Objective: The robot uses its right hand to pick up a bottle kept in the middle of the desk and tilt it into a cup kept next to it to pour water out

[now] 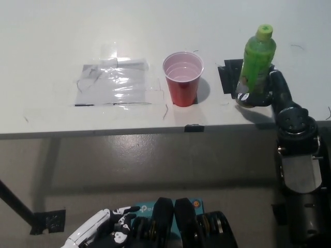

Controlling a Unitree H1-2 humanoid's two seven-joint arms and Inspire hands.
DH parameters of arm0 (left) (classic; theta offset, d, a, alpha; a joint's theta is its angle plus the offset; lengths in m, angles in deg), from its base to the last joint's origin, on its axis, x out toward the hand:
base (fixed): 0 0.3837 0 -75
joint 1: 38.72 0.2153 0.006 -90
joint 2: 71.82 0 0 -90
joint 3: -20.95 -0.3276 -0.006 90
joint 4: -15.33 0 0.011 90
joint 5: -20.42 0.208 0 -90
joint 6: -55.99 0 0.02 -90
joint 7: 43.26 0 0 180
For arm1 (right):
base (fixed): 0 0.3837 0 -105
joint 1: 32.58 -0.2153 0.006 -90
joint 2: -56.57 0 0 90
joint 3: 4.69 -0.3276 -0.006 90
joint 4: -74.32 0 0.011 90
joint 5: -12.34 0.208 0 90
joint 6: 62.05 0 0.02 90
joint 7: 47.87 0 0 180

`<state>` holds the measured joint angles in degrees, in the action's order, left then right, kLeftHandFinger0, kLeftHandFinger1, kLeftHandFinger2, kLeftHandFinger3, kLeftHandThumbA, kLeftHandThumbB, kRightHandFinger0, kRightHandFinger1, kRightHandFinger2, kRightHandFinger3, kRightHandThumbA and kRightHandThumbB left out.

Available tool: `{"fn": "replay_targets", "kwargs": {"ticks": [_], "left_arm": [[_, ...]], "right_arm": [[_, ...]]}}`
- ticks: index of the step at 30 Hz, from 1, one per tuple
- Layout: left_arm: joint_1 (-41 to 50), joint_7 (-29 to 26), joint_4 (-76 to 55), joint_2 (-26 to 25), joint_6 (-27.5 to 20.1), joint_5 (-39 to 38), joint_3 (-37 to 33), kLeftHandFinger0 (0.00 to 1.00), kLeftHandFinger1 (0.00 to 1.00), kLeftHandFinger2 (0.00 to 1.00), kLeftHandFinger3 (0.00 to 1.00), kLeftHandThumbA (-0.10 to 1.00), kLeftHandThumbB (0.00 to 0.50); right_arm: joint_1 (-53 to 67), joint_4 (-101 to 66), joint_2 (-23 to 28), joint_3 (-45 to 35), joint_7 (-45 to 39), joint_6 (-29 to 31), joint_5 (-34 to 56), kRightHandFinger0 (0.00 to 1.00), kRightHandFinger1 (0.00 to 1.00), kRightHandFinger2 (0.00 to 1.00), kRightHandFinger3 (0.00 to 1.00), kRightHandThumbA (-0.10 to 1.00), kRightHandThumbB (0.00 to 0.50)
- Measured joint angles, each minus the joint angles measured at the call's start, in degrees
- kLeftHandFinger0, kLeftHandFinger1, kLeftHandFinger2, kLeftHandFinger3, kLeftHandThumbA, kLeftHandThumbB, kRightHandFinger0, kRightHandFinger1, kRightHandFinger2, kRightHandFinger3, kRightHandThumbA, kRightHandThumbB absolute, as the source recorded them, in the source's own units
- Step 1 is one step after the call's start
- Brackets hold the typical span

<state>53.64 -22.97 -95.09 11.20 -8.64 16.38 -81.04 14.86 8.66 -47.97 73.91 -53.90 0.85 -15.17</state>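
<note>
A green bottle (257, 59) with a lime cap stands upright on the white desk (155, 31), on a patch of black tape. My black right hand (264, 89) is wrapped around the bottle's lower part, fingers closed on it, with the arm reaching in from the lower right. A red cup (183, 77), open and upright, stands just to the left of the bottle. My white left hand (106, 235) rests low at the bottom left, below the desk; its grip is not clear.
A sheet of clear plastic (116, 82) is taped flat on the desk left of the cup. The desk's front edge (155, 130) runs across the middle of the picture, with grey floor below it.
</note>
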Motion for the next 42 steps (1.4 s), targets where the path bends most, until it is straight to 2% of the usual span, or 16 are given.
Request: {"fn": "replay_targets", "kwargs": {"ticks": [8,21,22,23,25,26,27,28,29,30,31,32,33,34,38,42], "left_arm": [[-0.27,0.62,0.0,0.02,0.0,0.39,-1.02,0.87,0.96,0.93,1.0,1.0,0.5],[-0.38,1.16,0.11,0.1,-0.02,0.43,-2.02,0.91,0.97,0.95,1.0,1.0,0.5],[-0.38,1.25,0.15,0.1,-0.03,0.43,-2.07,0.91,0.97,0.95,1.0,1.0,0.5],[-0.38,1.3,0.19,0.1,-0.03,0.42,-2.09,0.91,0.97,0.94,1.0,1.0,0.5],[-0.39,1.33,0.3,0.12,-0.03,0.42,-2.16,0.91,0.97,0.94,1.0,1.0,0.5],[-0.41,1.35,0.35,0.12,-0.04,0.42,-2.21,0.91,0.97,0.94,1.0,1.0,0.5],[-0.4,1.35,0.38,0.12,-0.04,0.43,-2.25,0.91,0.97,0.94,1.0,1.0,0.5],[-0.4,1.35,0.39,0.12,-0.04,0.43,-2.28,0.91,0.97,0.93,1.0,1.0,0.5],[-0.4,1.35,0.42,0.12,-0.06,0.43,-2.3,0.91,0.97,0.93,1.0,1.0,0.5],[-0.44,1.35,0.42,0.12,-0.06,0.42,-2.33,0.91,0.97,0.93,1.0,1.0,0.5],[-0.51,1.36,0.42,0.12,-0.06,0.42,-2.33,0.91,0.97,0.93,1.0,1.0,0.5],[-0.59,1.36,0.42,0.12,-0.06,0.42,-2.32,0.91,0.97,0.93,1.0,1.0,0.5],[-0.64,1.36,0.42,0.12,-0.06,0.41,-2.32,0.91,0.97,0.93,1.0,1.0,0.5],[-0.75,1.37,0.42,0.12,-0.06,0.41,-2.32,0.93,0.97,0.92,1.0,1.0,0.5],[-1.15,1.37,0.41,0.11,-0.05,0.39,-2.33,0.92,0.97,0.93,1.0,1.0,0.5],[-1.18,1.39,0.42,0.09,-0.06,0.38,-2.34,0.91,0.97,0.93,1.0,1.0,0.5]], "right_arm": [[-2.08,3.92,0.27,0.33,4.48,0.09,2.48,1.0,1.0,1.0,1.0,0.79,0.474],[-7.46,7.53,0.01,-0.5,12.08,0.91,6.91,0.99,1.0,1.0,1.0,0.9,0.395],[-7.8,7.72,0.11,-0.33,12.59,0.96,7.1,0.74,1.0,1.0,1.0,0.94,0.397],[-8.05,7.91,0.24,-0.13,12.89,1.0,7.12,0.47,0.77,1.0,1.0,1.0,0.376],[-8.81,8.84,0.81,0.75,13.79,1.11,7.09,0.34,0.62,0.93,1.0,0.98,0.323],[-9.03,9.18,1.18,1.05,14.31,1.23,7.12,0.34,0.63,0.92,1.0,0.94,0.309],[-9.2,9.64,1.39,1.05,14.78,1.5,7.29,0.34,0.63,1.0,1.0,0.92,0.267],[-9.22,9.87,1.48,1.04,15.22,1.7,7.41,0.43,0.76,1.0,1.0,0.86,0.176],[-9.22,10.13,1.5,1.04,15.72,1.97,7.53,0.53,0.84,1.0,1.0,0.85,0.192],[-9.22,10.67,1.49,1.11,16.3,2.43,7.68,0.6,0.79,0.86,1.0,0.8,0.135],[-9.23,11.01,1.5,1.14,16.78,2.81,7.79,0.39,0.48,0.51,1.0,0.58,0.021],[-9.23,11.38,1.52,1.29,17.33,3.44,7.99,0.29,0.37,0.4,1.0,0.44,0.004],[-9.23,11.71,1.56,1.7,17.77,3.94,8.03,0.01,0.04,0.11,1.0,0.05,0.0],[-9.21,12.04,1.59,2.19,18.32,4.69,8.07,0.0,0.0,0.0,0.66,-0.1,0.0],[-9.17,12.97,1.63,4.09,19.78,6.74,8.28,0.0,0.0,0.0,0.23,-0.1,0.0],[-9.05,13.24,1.59,4.86,20.77,8.14,8.63,0.0,0.0,0.0,0.13,-0.1,0.075]]}}
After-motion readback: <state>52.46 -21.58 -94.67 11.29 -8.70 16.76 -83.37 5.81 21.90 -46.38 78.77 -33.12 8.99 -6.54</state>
